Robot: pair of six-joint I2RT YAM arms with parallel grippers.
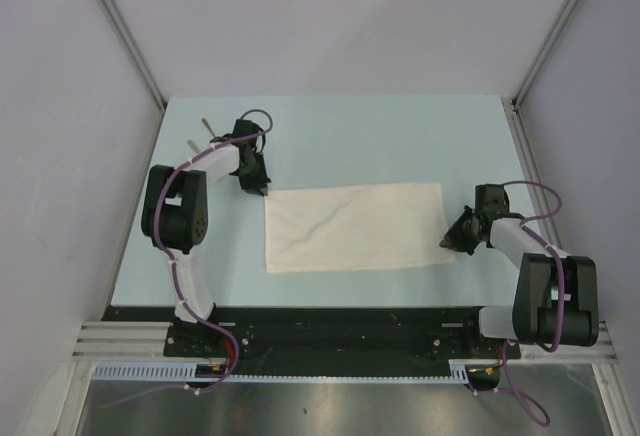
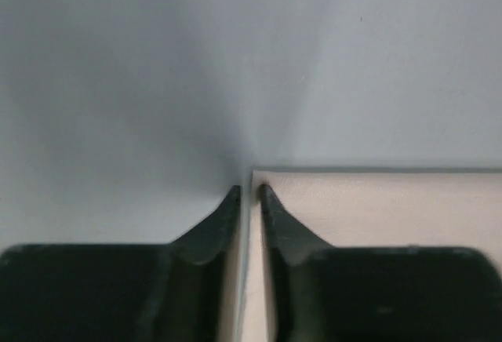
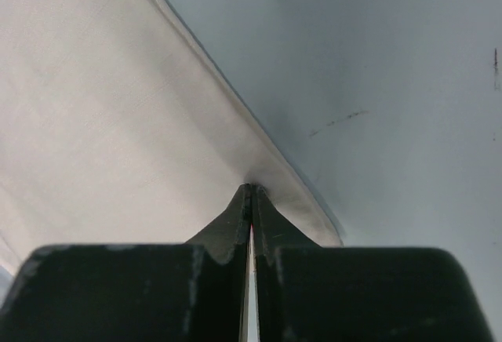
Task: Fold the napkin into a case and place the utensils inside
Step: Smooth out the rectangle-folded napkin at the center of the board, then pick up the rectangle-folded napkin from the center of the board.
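Top view: napkin [image 1: 355, 226] lies flat on the surface [image 1: 350, 136] as a wide folded rectangle, stretched between both grippers. Left gripper [image 1: 256, 186] sits at its far-left corner, right gripper [image 1: 452, 241] at its near-right corner. Utensils [image 1: 207, 126]: only two slim ends show just beyond the left gripper, to its outer side, off the cloth. Too small to tell fork from spoon.

Left wrist: left gripper [image 2: 249, 191] is slightly spread, with a narrow gap at the tips. Napkin [image 2: 376, 209] lies to the right of the tips, its corner just ahead of the right-hand finger and its edge running down into the gap. Fingers [image 2: 223, 220] are low on the surface [image 2: 118, 83]. Can't tell whether the cloth is actually gripped.

Right wrist: right gripper [image 3: 251, 187] is pressed together, pinching the napkin [image 3: 118, 107] at its edge. Cloth puckers slightly right at the tips. The rest of it spreads left and ahead of the fingers [image 3: 227, 228], with bare surface [image 3: 392, 83] to the right.
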